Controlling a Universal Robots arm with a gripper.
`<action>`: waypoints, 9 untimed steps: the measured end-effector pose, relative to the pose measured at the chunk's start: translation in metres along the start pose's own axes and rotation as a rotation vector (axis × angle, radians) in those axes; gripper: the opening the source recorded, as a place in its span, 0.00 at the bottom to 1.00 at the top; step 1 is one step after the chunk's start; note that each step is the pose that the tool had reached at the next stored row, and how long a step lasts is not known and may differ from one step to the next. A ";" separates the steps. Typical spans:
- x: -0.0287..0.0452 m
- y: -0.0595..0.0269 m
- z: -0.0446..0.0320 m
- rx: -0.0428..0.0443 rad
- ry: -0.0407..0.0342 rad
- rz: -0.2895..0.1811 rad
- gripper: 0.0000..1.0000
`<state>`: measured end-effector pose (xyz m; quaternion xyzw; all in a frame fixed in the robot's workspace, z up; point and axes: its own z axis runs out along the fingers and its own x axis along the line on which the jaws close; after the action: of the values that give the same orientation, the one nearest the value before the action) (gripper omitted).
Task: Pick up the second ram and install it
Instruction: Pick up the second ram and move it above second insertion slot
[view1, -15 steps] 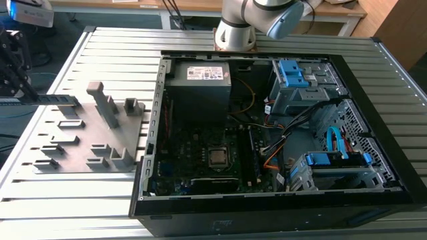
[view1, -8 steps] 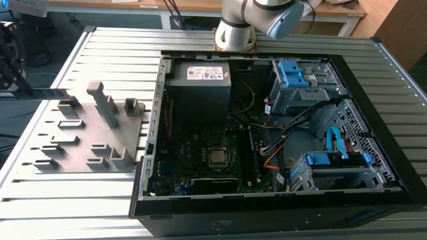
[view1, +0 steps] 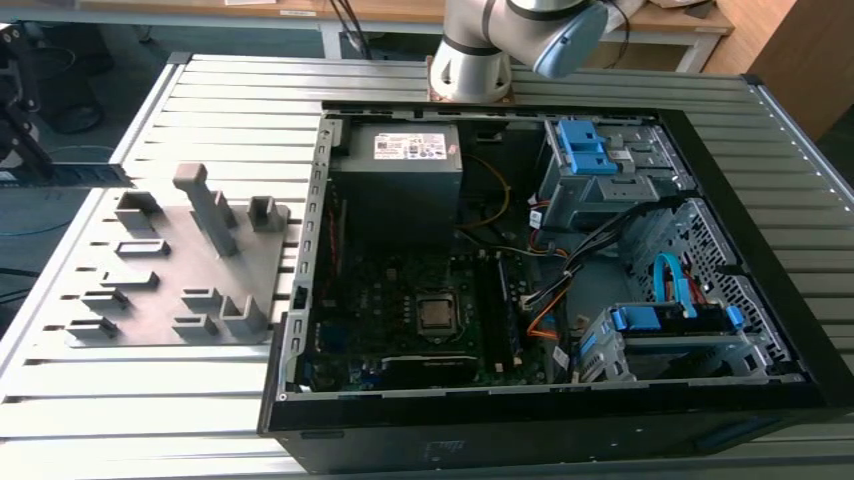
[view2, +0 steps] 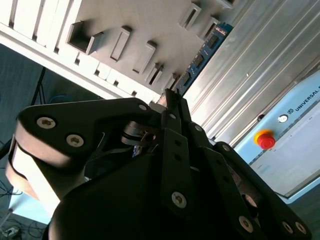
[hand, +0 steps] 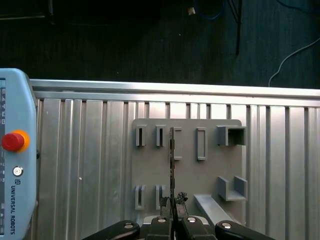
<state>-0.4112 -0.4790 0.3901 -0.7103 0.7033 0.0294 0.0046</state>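
My gripper (hand: 172, 202) is shut on the second ram (hand: 172, 160), which I see edge-on in the first wrist view as a thin dark strip running out from the fingertips. In the second wrist view the ram (view2: 202, 55) is a blue-green board with black chips, sticking out past the gripper (view2: 169, 97). It hangs in the air over the grey fixture plate (hand: 185, 170). In the exterior view the ram (view1: 80, 176) is a level strip at the far left, beyond the plate (view1: 160, 270).
The open computer case (view1: 561, 410) lies on the slatted aluminium table (view1: 240, 90), with the motherboard (view1: 427, 300) and its long black slot rails (view1: 511, 310) inside. The arm's base (view1: 470, 60) stands behind it. A pendant with a red stop button (hand: 12, 141) lies beside the table.
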 end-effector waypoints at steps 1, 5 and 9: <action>-0.0001 0.0001 -0.0015 0.0001 0.0000 0.000 0.14; -0.0003 0.0002 -0.0066 0.0000 0.0000 0.000 0.14; -0.0005 0.0004 -0.0098 0.0002 -0.0001 0.000 0.14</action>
<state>-0.4112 -0.4790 0.4000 -0.7103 0.7033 0.0294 0.0047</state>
